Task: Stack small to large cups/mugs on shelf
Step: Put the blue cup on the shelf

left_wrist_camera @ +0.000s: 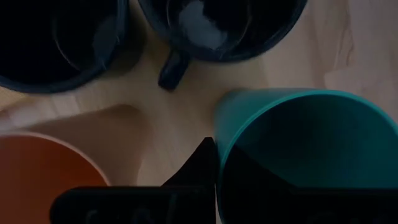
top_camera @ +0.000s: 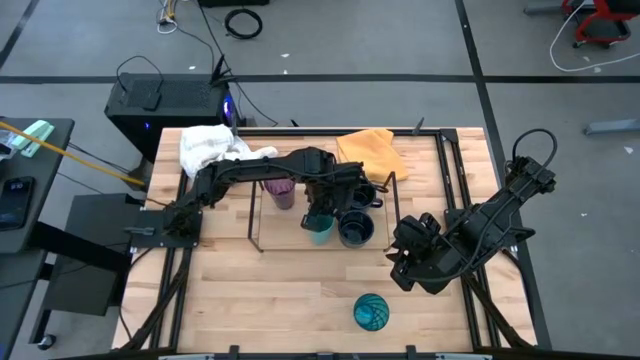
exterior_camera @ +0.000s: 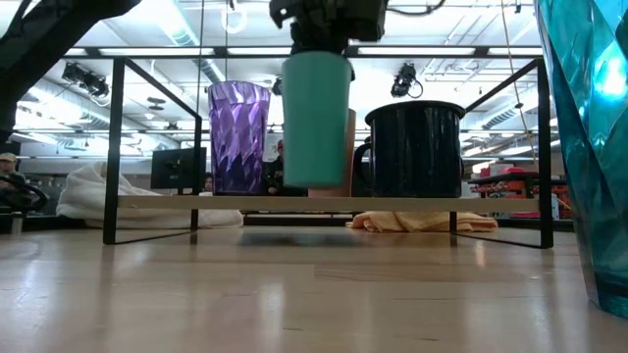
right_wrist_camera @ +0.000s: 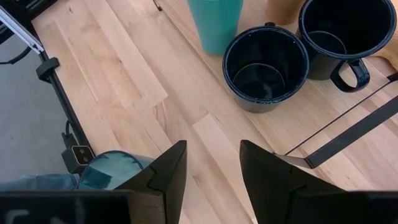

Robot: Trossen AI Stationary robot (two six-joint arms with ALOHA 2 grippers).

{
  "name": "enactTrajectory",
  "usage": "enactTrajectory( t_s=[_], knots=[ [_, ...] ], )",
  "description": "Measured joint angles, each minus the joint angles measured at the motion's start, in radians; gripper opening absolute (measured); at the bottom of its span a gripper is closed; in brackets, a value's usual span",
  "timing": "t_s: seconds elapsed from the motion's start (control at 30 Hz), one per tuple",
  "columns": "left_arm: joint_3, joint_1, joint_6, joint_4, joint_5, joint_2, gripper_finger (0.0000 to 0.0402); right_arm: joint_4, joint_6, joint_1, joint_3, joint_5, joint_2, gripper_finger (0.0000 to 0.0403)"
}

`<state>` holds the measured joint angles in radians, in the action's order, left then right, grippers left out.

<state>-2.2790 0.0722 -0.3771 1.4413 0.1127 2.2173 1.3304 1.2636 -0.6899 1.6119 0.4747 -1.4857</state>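
High view: straight down over the whole table [top_camera: 260,290], both arms in frame. Low view: at tabletop level, looking level through the wire shelf [exterior_camera: 329,204] into the room; the patterned cup [exterior_camera: 587,147] sits very near the lens. Left wrist view: close above the small teal cup [left_wrist_camera: 305,143] and two navy mugs [left_wrist_camera: 217,25]. Right wrist view: higher, angled down; shares those mugs and the teal cup.
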Motion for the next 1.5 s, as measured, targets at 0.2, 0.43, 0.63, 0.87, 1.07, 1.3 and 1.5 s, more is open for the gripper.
enactTrajectory(
  t_s=[0.2,0.43,0.63,0.87,1.07,1.3,1.5],
  knots=[
    [0.069,0.004,-0.001,-0.029,0.004,-0.005,0.0009,0.0,0.0,0.0,0.0,0.0,0.0,0.0155],
    [0.076,-0.005,0.0,-0.076,0.019,-0.006,0.0009,0.0,-0.001,0.0,0.0,0.0,0.0,0.0155],
    [0.063,-0.002,-0.009,-0.061,0.016,-0.002,0.0013,0.0,-0.001,0.0,0.0,0.0,0.0,0.0155],
    [0.042,0.008,-0.019,-0.049,-0.005,0.001,0.0012,0.0,-0.002,0.0,0.0,0.0,0.0,0.0155],
    [0.041,0.007,-0.012,-0.031,-0.015,0.001,0.0019,0.0,-0.001,0.0,0.0,0.0,0.0,0.0155],
    [0.041,0.007,-0.012,-0.026,-0.012,0.001,0.003,0.0,-0.002,0.0,0.0,0.0,0.0,0.0155],
    [0.04,0.007,-0.019,-0.026,-0.011,0.001,0.0055,0.0,-0.002,0.0,0.0,0.0,0.0,0.0155]
  ],
)
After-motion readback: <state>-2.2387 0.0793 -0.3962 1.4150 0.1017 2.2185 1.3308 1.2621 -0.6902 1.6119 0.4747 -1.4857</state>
